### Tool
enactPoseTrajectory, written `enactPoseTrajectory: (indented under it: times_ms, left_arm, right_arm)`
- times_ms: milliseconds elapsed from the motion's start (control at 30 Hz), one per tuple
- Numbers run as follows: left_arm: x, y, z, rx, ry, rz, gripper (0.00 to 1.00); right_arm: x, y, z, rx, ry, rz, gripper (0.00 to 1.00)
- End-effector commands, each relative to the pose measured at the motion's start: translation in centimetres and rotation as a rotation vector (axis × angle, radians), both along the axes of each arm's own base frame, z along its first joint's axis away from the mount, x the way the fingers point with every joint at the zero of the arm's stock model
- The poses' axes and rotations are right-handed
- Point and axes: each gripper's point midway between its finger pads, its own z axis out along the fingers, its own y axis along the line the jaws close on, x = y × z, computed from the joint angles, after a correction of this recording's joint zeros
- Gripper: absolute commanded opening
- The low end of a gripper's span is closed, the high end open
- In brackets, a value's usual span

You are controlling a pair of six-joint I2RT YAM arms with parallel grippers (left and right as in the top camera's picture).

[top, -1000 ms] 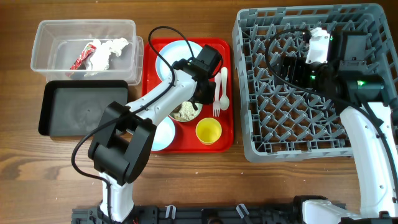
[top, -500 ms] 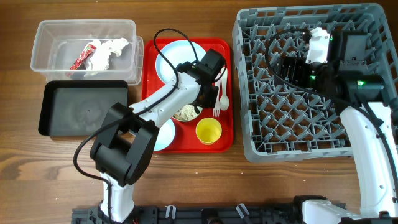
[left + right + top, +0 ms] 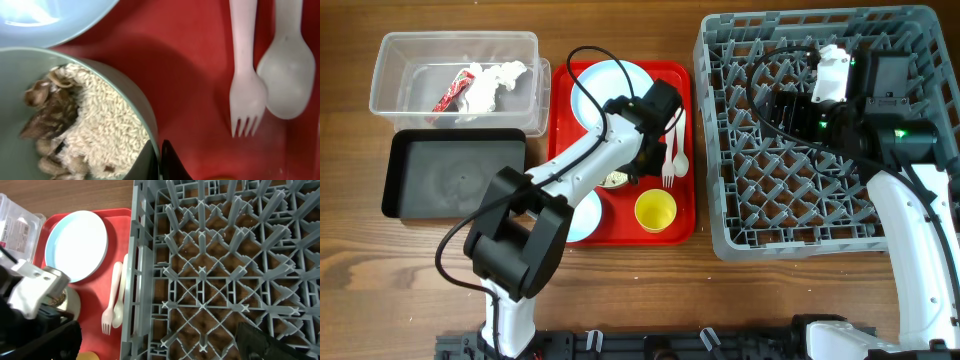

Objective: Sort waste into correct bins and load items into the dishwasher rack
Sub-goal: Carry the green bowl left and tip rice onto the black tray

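My left gripper [image 3: 638, 168] is shut on the right rim of the pale green bowl [image 3: 613, 181], which sits on the red tray. In the left wrist view the jaws [image 3: 160, 161] pinch that rim [image 3: 131, 96]. Rice and brown food scraps [image 3: 92, 131] fill the bowl. The white fork [image 3: 244, 90] and spoon [image 3: 286, 80] lie to its right. The pale blue plate [image 3: 610, 85], light blue bowl [image 3: 582, 215] and yellow cup [image 3: 655, 211] share the tray. My right gripper [image 3: 160, 345] hangs open and empty over the grey dishwasher rack [image 3: 820, 200].
The clear tub [image 3: 395, 75] at the far left holds the red wrapper [image 3: 450, 95] and crumpled white paper [image 3: 492, 82]. The black tray [image 3: 455, 175] sits just in front of it. The red serving tray [image 3: 620, 232] lies between the bins and the rack.
My left gripper shifted slightly back toward me and settled onto the green bowl's rim, covering more of the bowl from above. The right arm has not moved.
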Motion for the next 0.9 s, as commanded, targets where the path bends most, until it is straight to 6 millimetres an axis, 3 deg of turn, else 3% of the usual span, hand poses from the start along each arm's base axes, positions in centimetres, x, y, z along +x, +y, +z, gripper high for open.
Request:
enactPoseTrajectory:
  times_ms: [0,100,167,300,400,467,500,633,867]
  left_arm:
    - [1.4,-0.9,6.1,-0.095,-0.092,0.030,0.04]
    - [1.9,0.3,10.0,-0.163,-0.128,0.095,0.04]
    - [2.0,2.1,11.9,-0.195,-0.136,0.161,0.04]
    - [1.6,7.9,15.0,-0.252,-0.118,0.322,0.04]
    - [1.3,12.3,15.9,-0.280,-0.090,0.437,0.04]
    - [0.9,14.7,15.9,-0.304,-0.051,0.482,0.04]
    - [0.6,16.8,15.5,-0.361,-0.010,0.485,0.04]
    - [0.3,19.4,14.2,-0.569,0.020,0.432,0.04]
    - [1.7,24.5,12.8,-0.897,-0.148,0.474,0.04]
  right_arm:
    - [0.3,-0.2,0.7,-0.005,-0.017,-0.006,1.00]
    - [0.3,-0.2,0.7,-0.005,-0.017,-0.006,1.00]
    - [0.3,-0.2,0.7,-0.005,-0.017,-0.006,1.00]
    - [0.3,-0.2,0.7,-0.005,-0.017,-0.006,1.00]
    - [0.3,-0.2,0.7,-0.005,-0.017,-0.006,1.00]
    - [0.3,-0.2,0.7,-0.005,-0.017,-0.006,1.00]
    - [0.3,-0.2,0.7,-0.005,-0.017,-0.006,1.00]
    - [0.3,-0.2,0.7,-0.005,-0.017,-0.006,1.00]
    - [0.3,-0.2,0.7,-0.005,-0.016,-0.006,1.00]
